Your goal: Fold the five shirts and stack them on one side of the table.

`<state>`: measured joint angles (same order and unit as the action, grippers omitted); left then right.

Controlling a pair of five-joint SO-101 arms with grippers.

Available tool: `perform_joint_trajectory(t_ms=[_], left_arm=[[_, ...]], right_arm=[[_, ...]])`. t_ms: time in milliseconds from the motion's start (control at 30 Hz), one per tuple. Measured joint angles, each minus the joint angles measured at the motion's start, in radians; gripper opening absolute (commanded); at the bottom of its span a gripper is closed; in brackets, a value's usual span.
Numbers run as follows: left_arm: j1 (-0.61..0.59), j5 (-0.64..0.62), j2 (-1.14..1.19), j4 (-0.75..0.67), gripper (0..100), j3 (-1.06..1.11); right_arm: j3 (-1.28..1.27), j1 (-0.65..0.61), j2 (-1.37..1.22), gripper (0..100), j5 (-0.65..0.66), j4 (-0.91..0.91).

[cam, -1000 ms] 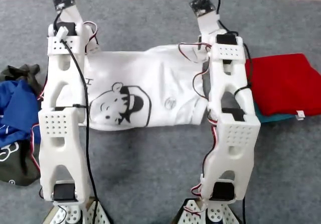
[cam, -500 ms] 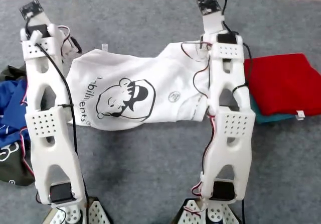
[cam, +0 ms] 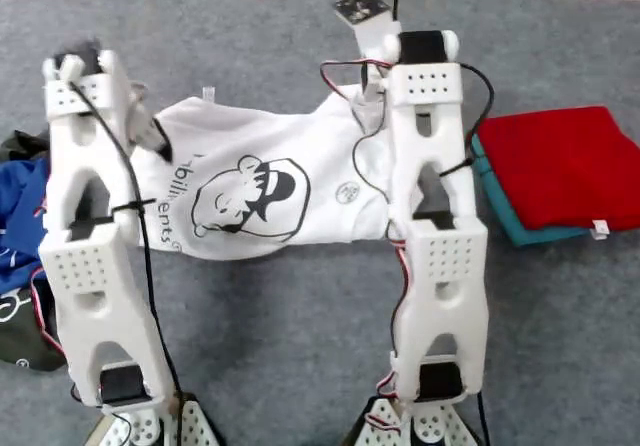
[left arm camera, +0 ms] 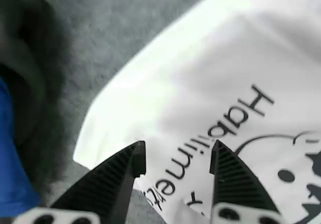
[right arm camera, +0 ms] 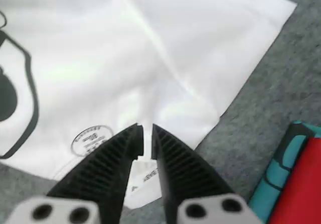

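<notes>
A grey felt-covered table [cam: 300, 346] carries the work, with laundry on both flanks. On the left arm's side lies a loose heap: a blue shirt [cam: 20, 216] over a dark olive garment [cam: 25, 341], both crumpled and partly hidden by the left arm [cam: 95, 246] in the high view. On the right arm's side sits a neat stack, a folded red shirt [cam: 555, 166] squarely on top of a folded teal shirt [cam: 505, 221], whose edge peeks out along the near and inner sides. The stack lies just beside the right arm [cam: 435, 216] and apart from the white cloth. The white shirt [cam: 270, 191] lies flat between the two arms in the middle of the table, print upward. Its long axis runs across the table from one arm to the other, and its far edge climbs slightly toward the right arm. The cartoon face sits near the middle, the lettering toward the left arm and a small round mark toward the right one. Each arm overhangs one end of the shirt and covers that end from above. The left gripper [left arm camera: 175, 156] hovers over the shirt's lettered end near its edge, jaws spread wide with bare cloth showing between them. The right gripper [right arm camera: 145, 133] hangs over the opposite end, jaws drawn nearly together with only a thin slit between; whether they pinch any cloth cannot be told.
</notes>
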<state>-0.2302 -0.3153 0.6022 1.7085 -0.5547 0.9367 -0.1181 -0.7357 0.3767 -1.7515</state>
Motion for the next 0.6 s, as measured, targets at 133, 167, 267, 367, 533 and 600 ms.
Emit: perform_joint_trajectory(t_ms=[133,167,267,367,533,600], left_arm=[[0.037,0.003,-0.17,-0.215,21,0.37],[0.044,0.003,-0.209,-0.288,21,0.468],[0.052,0.0,-0.316,-0.493,21,0.778],[0.054,0.005,-0.446,-0.598,21,0.99],[0.054,0.13,-0.6,-0.598,7,1.172],[0.057,0.201,-0.637,-0.566,3,1.2]], right_arm=[[-0.345,-0.109,0.114,1.5,0.0,0.069],[-0.446,-0.12,0.137,1.5,-0.003,0.121],[-0.741,-0.121,0.216,1.5,-0.008,0.318],[-0.991,-0.12,0.292,1.5,0.012,0.439],[-1.278,-0.121,0.456,1.5,0.08,0.477],[-1.373,-0.121,0.534,1.5,0.117,0.479]])
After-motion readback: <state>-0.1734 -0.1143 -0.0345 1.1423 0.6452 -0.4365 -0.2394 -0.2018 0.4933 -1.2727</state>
